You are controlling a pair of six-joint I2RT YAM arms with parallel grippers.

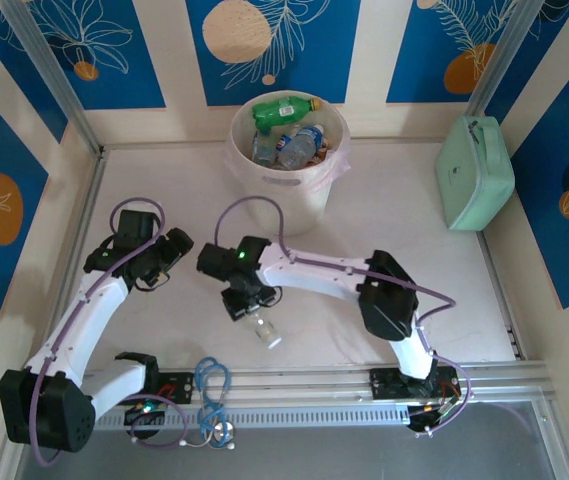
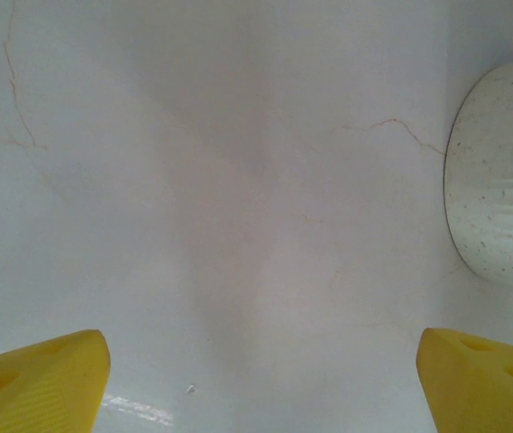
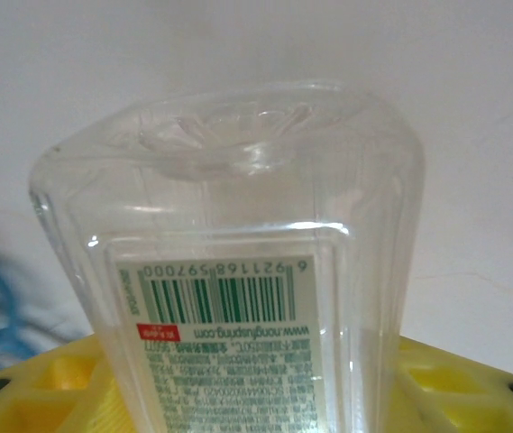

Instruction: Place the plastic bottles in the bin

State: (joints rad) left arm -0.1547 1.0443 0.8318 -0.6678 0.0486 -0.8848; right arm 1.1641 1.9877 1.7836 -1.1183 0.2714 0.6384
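Right claw (image 3: 256, 374) pinching clear bottle (image 3: 238, 207) across label, base pointing away, at near-centre counter (image 1: 414, 220). Side grip suits carry to bin (image 1: 299, 195) at far centre, other bottles (image 1: 289, 130) inside. Left claw (image 2: 261, 379) spread, empty, near bin.

A clear plastic bottle (image 3: 238, 180), glossy and smooth, carried a printed green-and-white label (image 3: 229, 361); the jaws were matt yellow plastic; the white table (image 2: 238, 180) was smooth, faintly shiny, hairline-cracked.
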